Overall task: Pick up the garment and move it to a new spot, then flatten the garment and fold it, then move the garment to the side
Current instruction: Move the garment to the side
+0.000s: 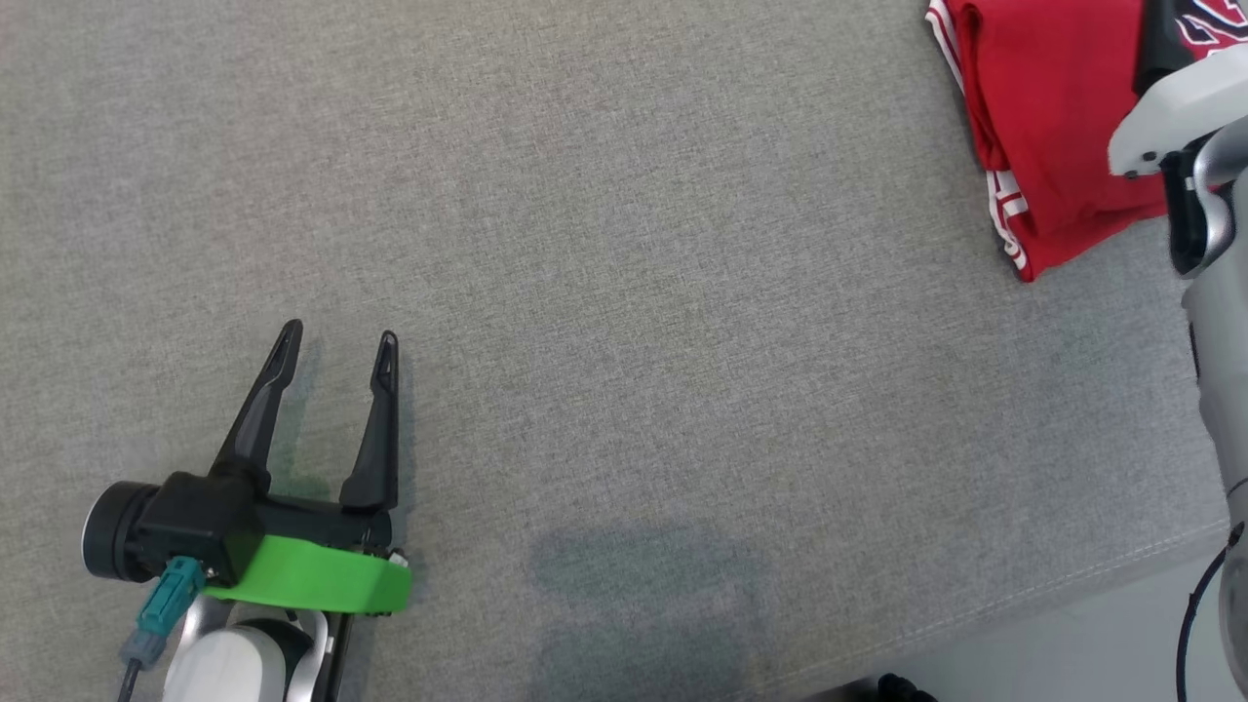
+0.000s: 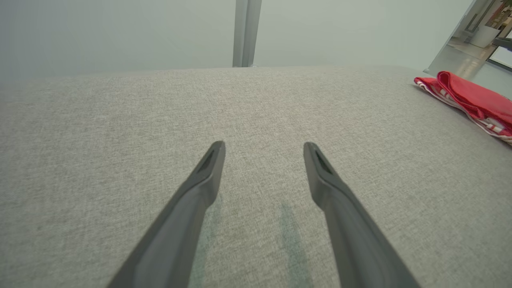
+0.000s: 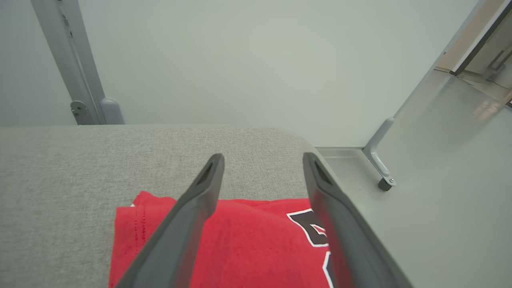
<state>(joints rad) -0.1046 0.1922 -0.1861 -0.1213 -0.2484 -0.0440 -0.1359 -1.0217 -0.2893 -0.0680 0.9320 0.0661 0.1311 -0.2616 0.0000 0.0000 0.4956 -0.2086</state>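
Note:
The garment (image 1: 1053,127) is a red shirt with white striped trim and black lettering, folded into a compact stack at the far right corner of the grey cushioned surface (image 1: 624,292). In the left wrist view the garment (image 2: 472,100) lies far off to the right. My right gripper (image 3: 263,160) hovers above the garment (image 3: 248,240), open, with nothing between its fingers. The pale right arm (image 1: 1199,146) covers part of the shirt in the head view. My left gripper (image 1: 336,346) rests open at the lower left, well away from the shirt, and it is open too in its own wrist view (image 2: 264,147).
The surface's right edge (image 1: 1121,575) drops to a pale floor. Beyond the far edge stand a pale wall, a grey upright post (image 3: 68,64) and a metal frame leg (image 3: 380,160) on the floor to the right.

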